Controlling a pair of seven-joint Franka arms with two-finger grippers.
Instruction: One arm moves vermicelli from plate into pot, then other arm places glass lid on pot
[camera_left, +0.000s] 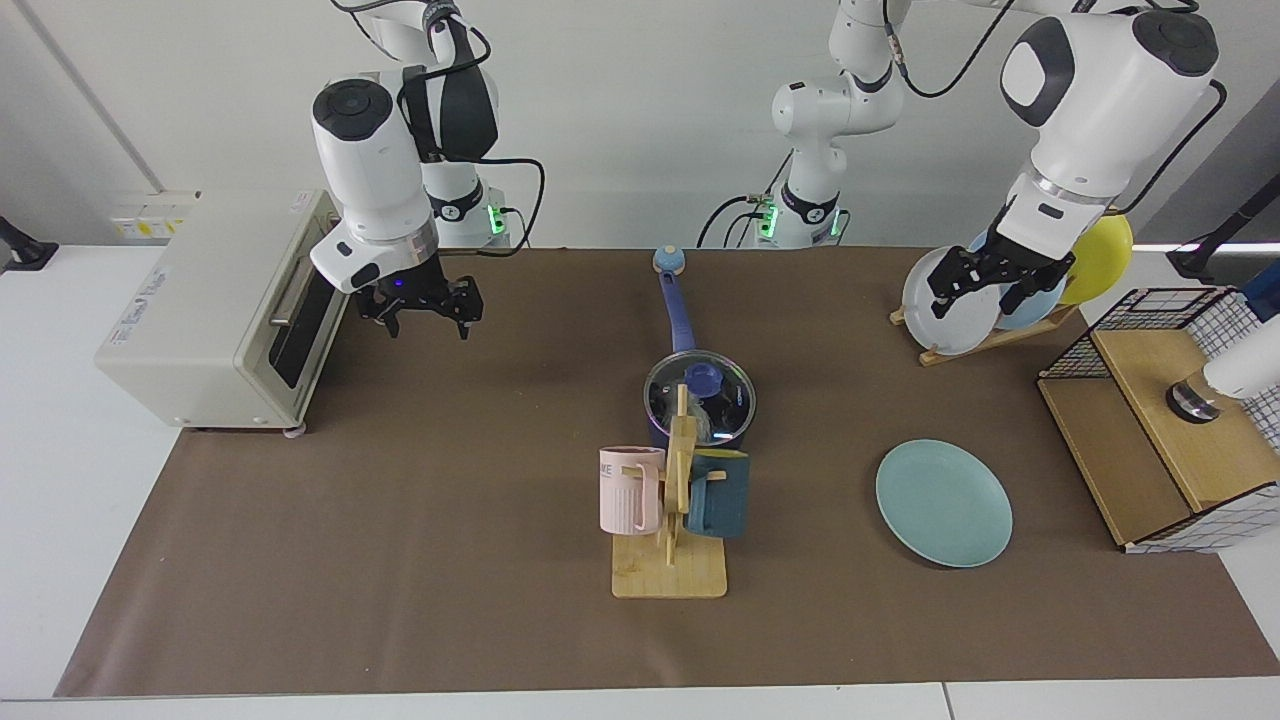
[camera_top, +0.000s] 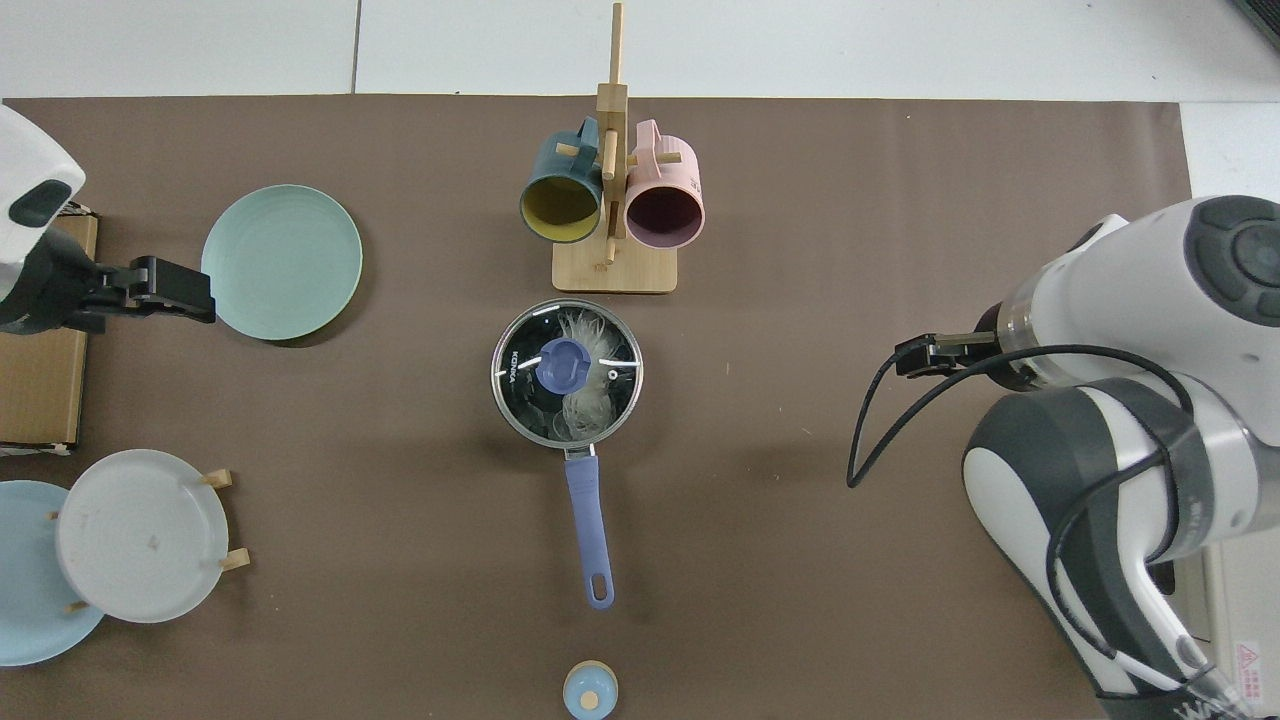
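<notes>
Glass lid (camera_left: 700, 392) sits on pot (camera_left: 690, 425), vermicelli (camera_top: 585, 400) inside.
Right gripper (camera_left: 420, 310) (fingers spread, empty) hangs upper left; left gripper (camera_left: 985, 285) spread, upper right.

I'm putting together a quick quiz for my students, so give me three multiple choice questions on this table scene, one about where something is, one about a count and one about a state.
1. Where is the glass lid?
A. On the pot
B. On the teal plate
C. Held by the right tool

2. How many mugs hang on the wooden mug stand?
A. One
B. Two
C. Four

3. What state is the teal plate in?
A. Piled with vermicelli
B. Bare
C. Standing in the plate rack

Answers:
1 A: the lid sits on the pot, vermicelli visible under the glass.
2 B: a pink mug and a dark teal mug.
3 B: it lies flat with nothing on it.
</notes>
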